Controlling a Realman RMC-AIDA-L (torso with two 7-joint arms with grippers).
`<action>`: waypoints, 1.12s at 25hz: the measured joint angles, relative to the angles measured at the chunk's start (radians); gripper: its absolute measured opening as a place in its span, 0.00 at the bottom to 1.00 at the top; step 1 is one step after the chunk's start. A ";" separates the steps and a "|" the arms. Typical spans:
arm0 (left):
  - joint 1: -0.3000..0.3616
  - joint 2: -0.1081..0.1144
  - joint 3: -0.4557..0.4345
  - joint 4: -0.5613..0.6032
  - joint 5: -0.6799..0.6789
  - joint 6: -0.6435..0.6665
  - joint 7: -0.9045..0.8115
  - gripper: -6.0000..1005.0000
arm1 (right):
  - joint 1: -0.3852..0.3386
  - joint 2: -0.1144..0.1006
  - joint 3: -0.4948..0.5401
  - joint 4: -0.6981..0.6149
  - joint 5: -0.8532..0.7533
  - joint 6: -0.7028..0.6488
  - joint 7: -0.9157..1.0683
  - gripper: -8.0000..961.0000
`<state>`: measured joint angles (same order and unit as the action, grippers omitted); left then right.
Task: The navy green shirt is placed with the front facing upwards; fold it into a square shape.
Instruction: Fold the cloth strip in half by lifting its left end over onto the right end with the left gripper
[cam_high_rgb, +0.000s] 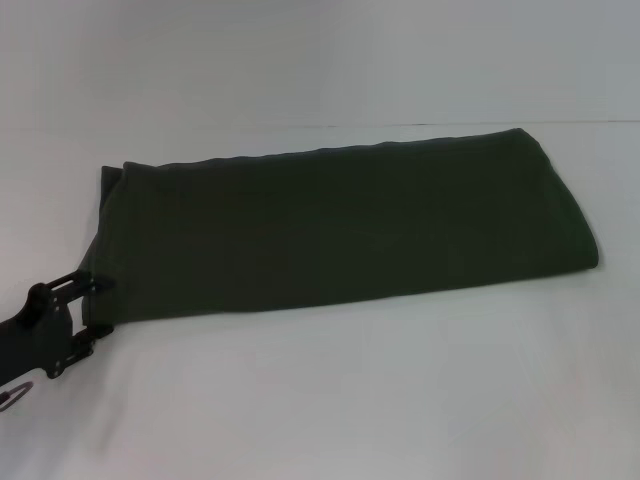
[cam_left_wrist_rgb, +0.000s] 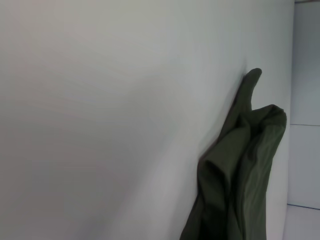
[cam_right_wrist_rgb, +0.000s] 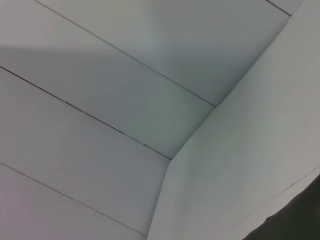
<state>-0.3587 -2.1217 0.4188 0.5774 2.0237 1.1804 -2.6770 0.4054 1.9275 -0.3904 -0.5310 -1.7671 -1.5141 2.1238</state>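
Where the navy green shirt (cam_high_rgb: 345, 225) lies folded into a long band across the white table (cam_high_rgb: 330, 400), the left gripper (cam_high_rgb: 96, 305) sits at its near left corner, fingers either side of the cloth edge; whether they pinch it, cannot tell. Left wrist view alone shows bunched, layered folds of cloth (cam_left_wrist_rgb: 240, 170). Right wrist view shows wall panels and a dark sliver of cloth at one corner (cam_right_wrist_rgb: 295, 220); right gripper unseen.

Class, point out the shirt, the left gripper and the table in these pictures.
shirt (cam_high_rgb: 350, 225), head view, middle of the folded cloth.
left gripper (cam_high_rgb: 95, 305), head view, at the shirt's left end.
table (cam_high_rgb: 350, 400), head view, bare white top.
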 joint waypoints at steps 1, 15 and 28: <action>-0.003 0.000 0.000 -0.002 0.000 -0.003 0.001 0.66 | 0.000 0.000 0.001 0.000 0.000 0.000 0.000 0.68; -0.069 0.002 0.018 -0.027 0.000 -0.066 0.024 0.66 | 0.002 0.002 0.004 0.000 0.000 0.000 0.001 0.68; -0.078 0.007 0.039 -0.031 0.004 -0.051 0.045 0.62 | -0.002 0.004 0.033 0.000 0.001 -0.007 0.002 0.68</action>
<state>-0.4364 -2.1146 0.4582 0.5465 2.0275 1.1294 -2.6317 0.4039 1.9313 -0.3575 -0.5307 -1.7662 -1.5210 2.1256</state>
